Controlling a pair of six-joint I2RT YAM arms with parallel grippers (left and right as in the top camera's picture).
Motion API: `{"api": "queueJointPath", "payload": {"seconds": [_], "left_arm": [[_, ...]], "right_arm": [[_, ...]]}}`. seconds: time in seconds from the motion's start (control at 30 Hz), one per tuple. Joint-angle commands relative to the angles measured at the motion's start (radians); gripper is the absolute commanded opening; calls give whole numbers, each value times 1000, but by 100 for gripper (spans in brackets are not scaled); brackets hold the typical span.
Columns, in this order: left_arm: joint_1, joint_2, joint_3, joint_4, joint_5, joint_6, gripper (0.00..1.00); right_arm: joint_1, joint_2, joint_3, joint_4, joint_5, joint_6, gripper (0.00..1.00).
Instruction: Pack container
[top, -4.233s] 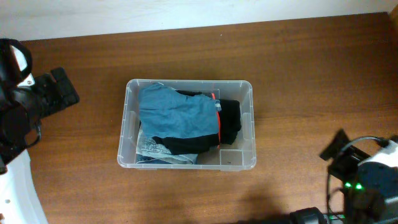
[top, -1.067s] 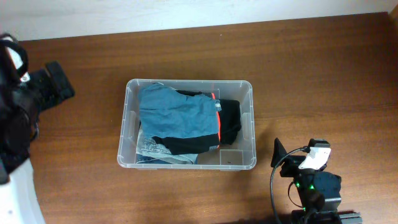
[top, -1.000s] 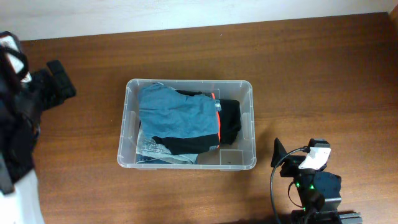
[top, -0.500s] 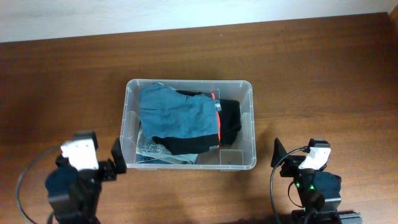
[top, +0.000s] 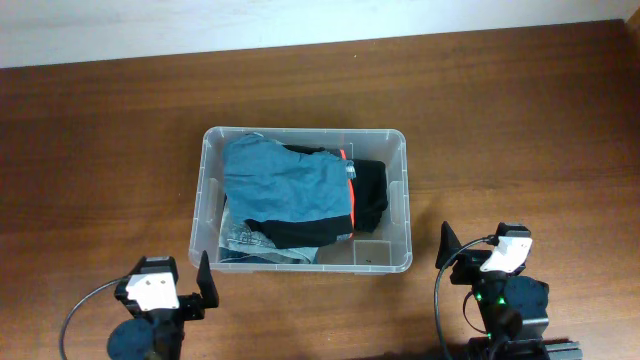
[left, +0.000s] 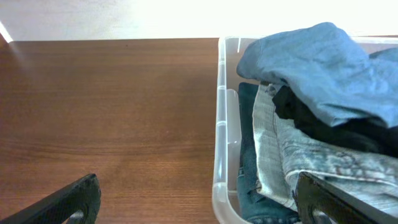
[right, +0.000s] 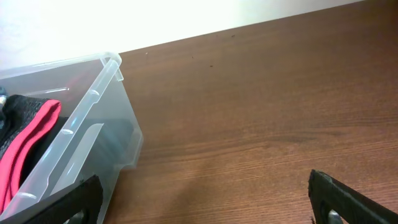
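The clear plastic container (top: 398, 205) stands in the middle of the wooden table. It holds folded clothes: a blue garment (top: 285, 180) on top, a black one with an orange-red band (top: 351, 195) and pale denim (top: 240, 238) beneath. My left gripper (top: 190, 290) is open and empty just in front of the container's front left corner; its wrist view shows the rim (left: 221, 124) and the clothes (left: 311, 68). My right gripper (top: 470, 262) is open and empty to the right of the container's front right corner (right: 99, 124).
A pale wall runs along the table's far edge (top: 300, 25). Bare wood lies left (top: 100, 150) and right (top: 520, 130) of the container. The arms' bases sit at the near edge.
My left arm swung from the far left of the table down to the front, near the container's front left corner. The right arm settled at the front right earlier. The clothes have not moved.
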Motion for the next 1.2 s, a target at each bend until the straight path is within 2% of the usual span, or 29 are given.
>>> {"api": "queueJointPath", "payload": {"seconds": [0.0,0.1,1.17], "left_arm": [[-21,-24,-85,60,14,18,100],[-25,-19,-128,108,11,18,100],[-25,-18,-128,107,11,18,100]], "right_arm": [[-8,-7,-7,0,-6,10,98],[-8,-7,-7,0,-6,10,99],[-8,-7,-7,0,-6,10,99]]}}
